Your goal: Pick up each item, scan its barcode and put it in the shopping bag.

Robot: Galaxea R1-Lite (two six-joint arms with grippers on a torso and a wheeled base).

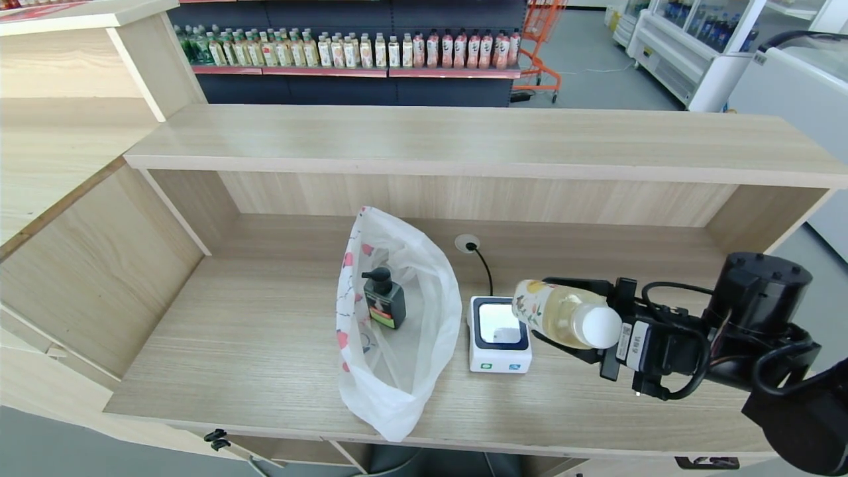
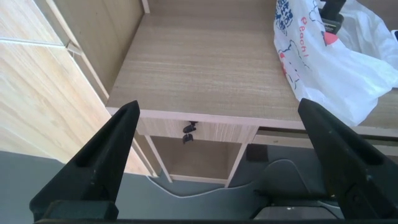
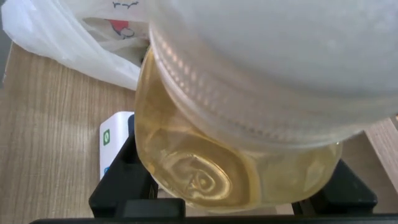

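Note:
My right gripper (image 1: 575, 317) is shut on a drink bottle (image 1: 563, 313) with pale yellow liquid and a white cap, held on its side just right of the white barcode scanner (image 1: 499, 325), its base over the scanner's edge. In the right wrist view the bottle (image 3: 249, 124) is very close, with the scanner (image 3: 115, 137) behind it. The white shopping bag (image 1: 391, 318) lies open left of the scanner, with a dark pump bottle (image 1: 384, 300) inside. My left gripper (image 2: 217, 162) hangs open above the counter's front edge, left of the bag (image 2: 329, 56).
The wooden counter (image 1: 252, 344) has a raised back ledge (image 1: 477, 139) and a side wall on the left. A black cable (image 1: 483, 265) runs from the scanner to a hole in the counter. Store shelves of drinks stand beyond.

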